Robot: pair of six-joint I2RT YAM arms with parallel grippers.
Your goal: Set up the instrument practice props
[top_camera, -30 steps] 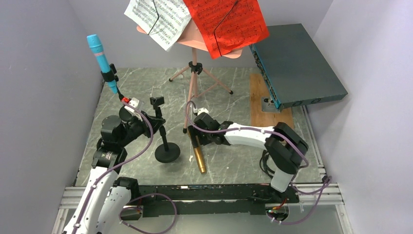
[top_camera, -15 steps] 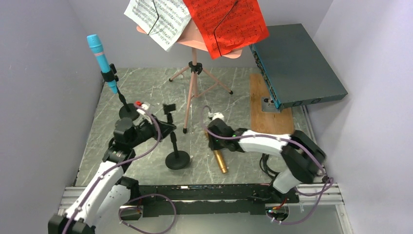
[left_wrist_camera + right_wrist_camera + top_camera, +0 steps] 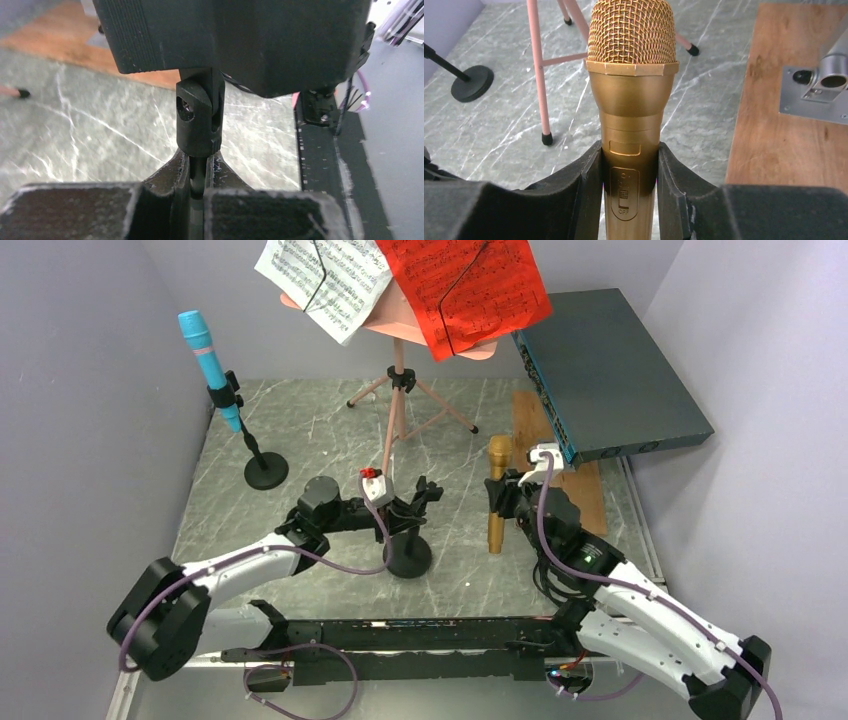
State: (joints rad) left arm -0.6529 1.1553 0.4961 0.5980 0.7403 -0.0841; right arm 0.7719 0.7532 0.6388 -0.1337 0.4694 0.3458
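My right gripper (image 3: 503, 502) is shut on the gold microphone (image 3: 497, 490), held upright with its mesh head up; it fills the right wrist view (image 3: 631, 80). My left gripper (image 3: 408, 512) is shut on a black round-based pole (image 3: 408, 552) at table centre; the left wrist view shows its thin shaft between the fingers under the clip joint (image 3: 199, 117). The blue microphone (image 3: 208, 365) sits in the other black pole (image 3: 266, 470) at the left. The pink music desk (image 3: 398, 390) with tripod legs stands at the back, holding white (image 3: 325, 280) and red pages (image 3: 465, 285).
A large dark-teal box (image 3: 610, 375) lies at the back right, partly over a wooden board (image 3: 545, 455). Grey walls close in on the left, back and right. A black rail (image 3: 430, 632) runs along the near edge.
My left gripper has dragged the black pole rightward to table centre. My right gripper has lifted the gold microphone off the table, turned it upright and moved it right.
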